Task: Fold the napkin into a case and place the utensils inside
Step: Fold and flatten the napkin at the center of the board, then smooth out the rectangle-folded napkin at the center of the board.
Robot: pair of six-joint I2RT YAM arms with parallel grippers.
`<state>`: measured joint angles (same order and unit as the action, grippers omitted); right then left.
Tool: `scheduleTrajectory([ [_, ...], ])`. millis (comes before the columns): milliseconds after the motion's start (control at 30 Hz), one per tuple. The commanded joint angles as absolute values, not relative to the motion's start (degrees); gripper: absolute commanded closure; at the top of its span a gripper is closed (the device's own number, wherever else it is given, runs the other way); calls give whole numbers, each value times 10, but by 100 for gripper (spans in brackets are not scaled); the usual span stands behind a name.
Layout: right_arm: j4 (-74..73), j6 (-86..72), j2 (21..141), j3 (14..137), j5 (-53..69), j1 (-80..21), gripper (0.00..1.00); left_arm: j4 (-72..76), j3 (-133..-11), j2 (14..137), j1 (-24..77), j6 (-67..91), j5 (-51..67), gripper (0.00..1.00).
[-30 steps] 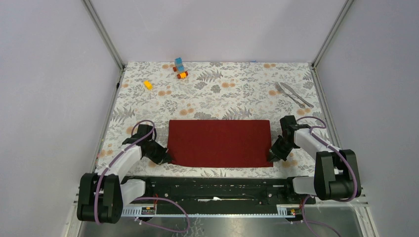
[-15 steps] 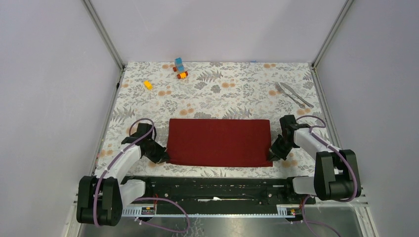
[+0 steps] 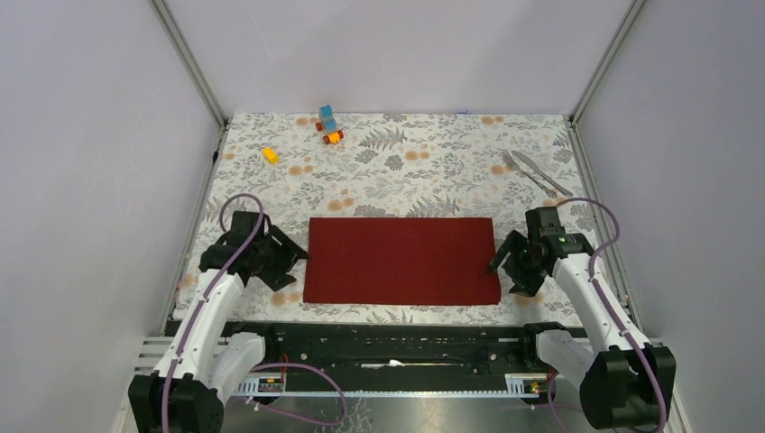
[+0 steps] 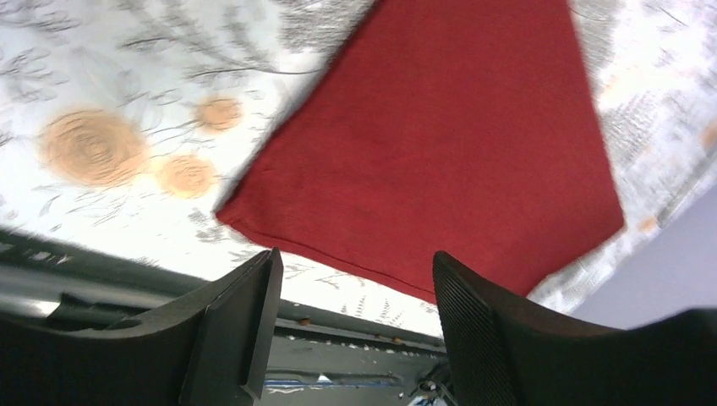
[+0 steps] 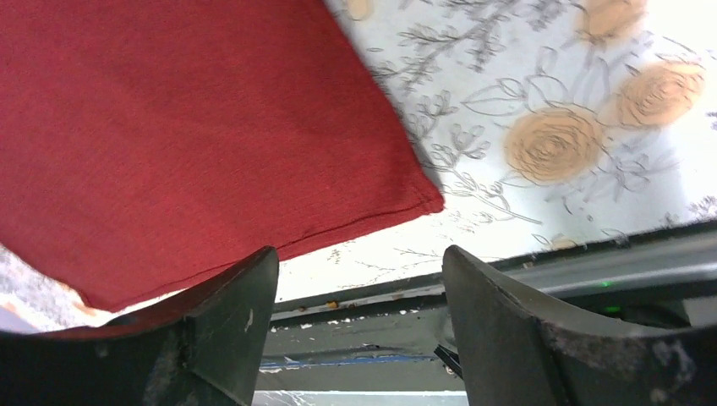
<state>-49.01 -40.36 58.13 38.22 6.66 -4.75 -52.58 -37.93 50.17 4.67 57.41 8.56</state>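
The dark red napkin (image 3: 401, 260) lies flat on the table as a wide rectangle, not a narrow case. My left gripper (image 3: 290, 259) hovers open just off the napkin's left edge, near its front corner (image 4: 232, 211). My right gripper (image 3: 505, 268) hovers open just off the right edge, by the other front corner (image 5: 427, 201). Nothing sits between the jaws of the left gripper (image 4: 355, 271) or the right gripper (image 5: 359, 262). The utensils, a silver fork (image 3: 517, 166) and knife (image 3: 543, 173), lie together at the far right of the table.
A small stack of blue, orange and red toy blocks (image 3: 328, 124) stands at the back, and a yellow block (image 3: 270, 154) lies to its left. The metal rail (image 3: 397, 341) runs along the near edge. Grey walls close in both sides.
Both grippers were shut on the napkin's front corners; now both have opened, let go and drawn up and outward. The napkin stays flat.
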Motion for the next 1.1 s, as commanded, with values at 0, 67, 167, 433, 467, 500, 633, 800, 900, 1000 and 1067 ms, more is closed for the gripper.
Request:
scheduleTrajectory([
  [0, -443, -331, 585, 407, 170, -49, 20, -433, -389, 506, 46, 525, 187, 30],
  [67, -377, -308, 607, 397, 250, -51, 16, -328, -368, 521, 51, 514, 246, 31],
  [167, -298, -287, 633, 373, 295, -52, 10, -182, -317, 540, 53, 511, 295, 27],
  [433, -128, -289, 734, 391, 256, -48, 6, 67, -286, 647, 57, 486, 341, 21],
  [467, -112, -308, 760, 400, 258, -47, 9, 94, -289, 674, 56, 497, 344, 22],
  [500, -94, -315, 788, 409, 264, -45, 14, 123, -292, 685, 57, 509, 345, 23],
  [633, -49, -345, 880, 464, 291, -44, 38, 183, -321, 772, 54, 533, 303, 24],
  [800, -41, -327, 930, 520, 239, -39, 41, 206, -362, 875, 34, 526, 262, 25],
  [900, -27, -321, 977, 533, 234, -25, 46, 224, -373, 911, 24, 526, 244, 25],
  [1000, -20, -316, 1038, 545, 232, -15, 52, 222, -386, 943, 19, 532, 232, 25],
  [1067, -13, -314, 1063, 547, 228, -5, 52, 220, -384, 957, 11, 544, 223, 24],
])
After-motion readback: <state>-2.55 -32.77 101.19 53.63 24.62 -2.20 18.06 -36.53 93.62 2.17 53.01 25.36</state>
